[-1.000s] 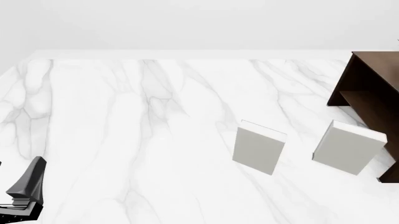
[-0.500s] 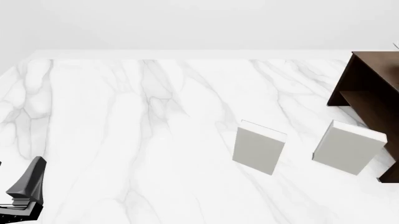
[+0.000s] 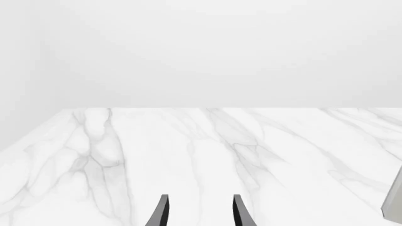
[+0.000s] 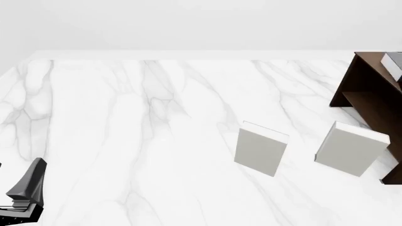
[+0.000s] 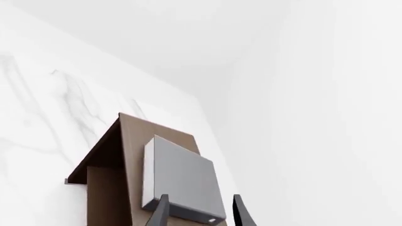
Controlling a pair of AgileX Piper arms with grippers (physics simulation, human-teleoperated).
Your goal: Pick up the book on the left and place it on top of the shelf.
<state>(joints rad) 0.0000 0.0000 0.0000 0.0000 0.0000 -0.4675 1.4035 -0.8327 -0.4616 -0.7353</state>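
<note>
While one book (image 5: 182, 181) tops shelf (image 5: 129, 141) | two grey books (image 4: 261, 149) | both pincers (image 3: 199, 212) gape empty

book (image 5: 183, 181): was mid grey on the cover, with a white page edge
shelf (image 5: 135, 141): was dark brown wood
counter (image 4: 125, 122): was white marble with pale grey veins
two standing books (image 4: 261, 149): were light grey-white
left gripper (image 3: 199, 214): was dark charcoal grey

The desk (image 4: 125, 117) is showing polished white marble; the shelf (image 5: 135, 141) is showing matt brown wood.
</note>
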